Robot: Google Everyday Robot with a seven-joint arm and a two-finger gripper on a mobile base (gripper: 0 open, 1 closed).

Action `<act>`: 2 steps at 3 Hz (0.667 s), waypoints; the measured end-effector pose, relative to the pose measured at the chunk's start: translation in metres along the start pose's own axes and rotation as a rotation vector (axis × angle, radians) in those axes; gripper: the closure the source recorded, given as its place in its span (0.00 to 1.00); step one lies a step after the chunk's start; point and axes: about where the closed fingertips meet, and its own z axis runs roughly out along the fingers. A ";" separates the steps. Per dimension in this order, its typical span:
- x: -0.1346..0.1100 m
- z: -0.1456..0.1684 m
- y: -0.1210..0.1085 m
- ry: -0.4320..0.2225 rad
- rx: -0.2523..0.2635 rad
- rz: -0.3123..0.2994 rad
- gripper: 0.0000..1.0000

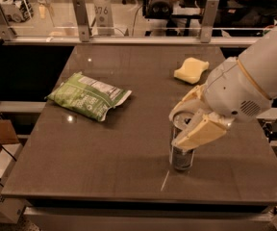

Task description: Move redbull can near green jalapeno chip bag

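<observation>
Right, grasp step: gripper [176,129] clamped around the can [182,155], front right, and next it wants a clean lift and carry left towards the bag [88,96].

Dim, warm-tinted room; brightest part is the bkgd beyond the far rail.
Light comes from overhead & from the back. Small glare spots on the table [105,167]: one just below the green jalapeno chip bag [88,96], one nr the far edge, plus a thin bright streak in front of the redbull can [182,157]. Soft shadows under the bag's near edge & beside the sponge [191,70]. Gripper [179,129], at the can's top on the table's right side, shows pale cream vs the dark surface. Space under the table is nearly black.
</observation>
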 end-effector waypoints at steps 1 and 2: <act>-0.017 -0.005 -0.024 -0.003 0.031 -0.004 1.00; -0.036 -0.004 -0.053 -0.028 0.049 0.002 1.00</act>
